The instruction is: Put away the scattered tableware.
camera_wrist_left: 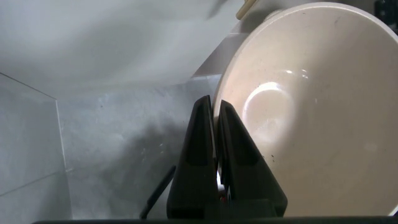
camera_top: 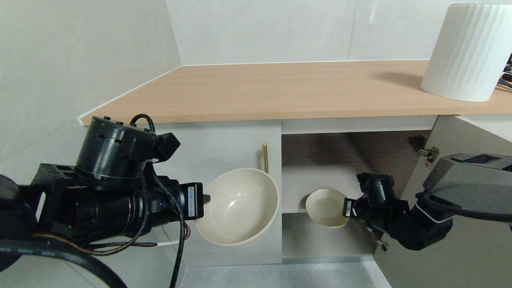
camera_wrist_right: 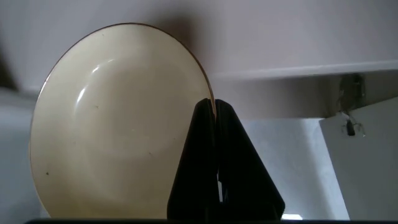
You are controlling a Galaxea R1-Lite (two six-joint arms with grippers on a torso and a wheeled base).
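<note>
Gripping the large bowl (camera_top: pixel 240 208) by its rim with left pincer (camera_top: pixel 206 197) closed tight, before the shut cabinet door (camera_top: pixel 224 148); gripping the small bowl (camera_top: pixel 325 207) likewise with right pincer (camera_top: pixel 346 208), inside the open cabinet (camera_top: pixel 320 156)

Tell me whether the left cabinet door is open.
No: the left door sits shut behind the larger bowl, beside the open compartment.

A pale wooden worktop (camera_top: pixel 280 88) runs along glossy white tiled walls (camera_top: pixel 260 28) into a corner on the left. A white ribbed cylindrical container (camera_top: pixel 466 52) stands at its right end. Below is a light grey cabinet: the left door (camera_top: pixel 224 148) is closed and has a slim brass bar handle (camera_top: pixel 265 158), while the right door (camera_top: pixel 472 260) is swung open on a metal hinge (camera_top: pixel 429 153) – the shadowed grey interior (camera_top: pixel 320 240) shows. Pale grey floor tiles (camera_top: pixel 280 278) lie beneath
</note>
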